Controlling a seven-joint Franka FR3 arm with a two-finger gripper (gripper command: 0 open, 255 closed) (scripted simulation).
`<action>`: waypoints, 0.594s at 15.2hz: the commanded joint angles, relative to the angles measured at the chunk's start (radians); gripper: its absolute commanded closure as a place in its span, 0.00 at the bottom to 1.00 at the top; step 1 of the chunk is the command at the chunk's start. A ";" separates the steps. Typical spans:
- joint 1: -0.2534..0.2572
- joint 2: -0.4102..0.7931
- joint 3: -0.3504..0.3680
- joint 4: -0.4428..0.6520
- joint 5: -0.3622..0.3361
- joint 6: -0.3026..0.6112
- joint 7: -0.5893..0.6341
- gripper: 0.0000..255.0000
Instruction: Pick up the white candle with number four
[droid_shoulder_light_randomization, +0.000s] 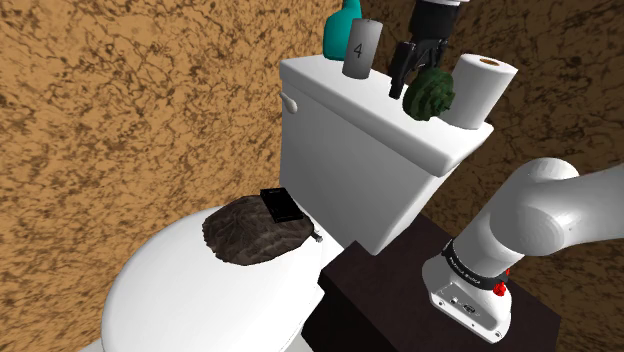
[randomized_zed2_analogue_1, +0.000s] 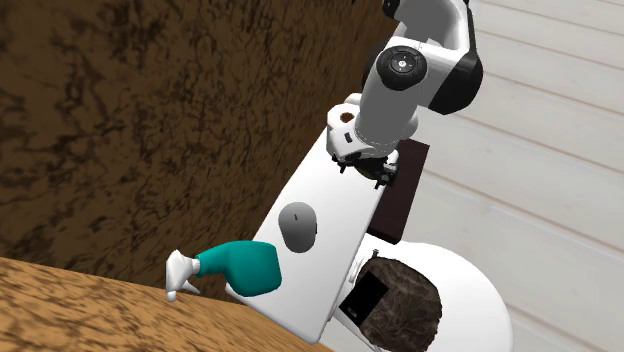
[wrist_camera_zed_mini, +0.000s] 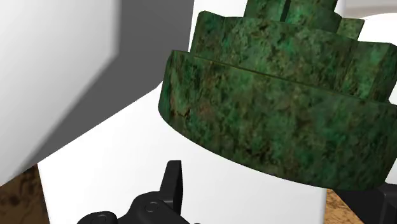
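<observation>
Toilet lid (droid_shoulder_light_randomization: 170, 280) carries a brown lumpy thing (droid_shoulder_light_randomization: 255, 232) w/ a black slab (droid_shoulder_light_randomization: 281, 205) at its edge. Up on the tank top (droid_shoulder_light_randomization: 330, 85): teal bottle (droid_shoulder_light_randomization: 345, 25), then the grey candle (droid_shoulder_light_randomization: 361, 50) marked 4, upright, just beside it. Next the gripper (droid_shoulder_light_randomization: 405, 82), fingers spread, clear of the candle, right by a green tiered piece (droid_shoulder_light_randomization: 430, 95). Paper roll (droid_shoulder_light_randomization: 478, 90) stands last.

Toilet tank (droid_shoulder_light_randomization: 360, 170) shared throughout, seen obliquely from beside the stand (droid_shoulder_light_randomization: 400, 290), steeply from overhead, closely from the wrist.
</observation>
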 joint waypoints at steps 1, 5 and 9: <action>0.000 0.000 0.000 0.000 0.000 0.000 0.000 0.00; 0.031 0.080 -0.111 0.090 -0.038 0.037 -0.228 0.00; 0.075 0.184 -0.215 0.211 -0.044 0.061 -0.456 0.00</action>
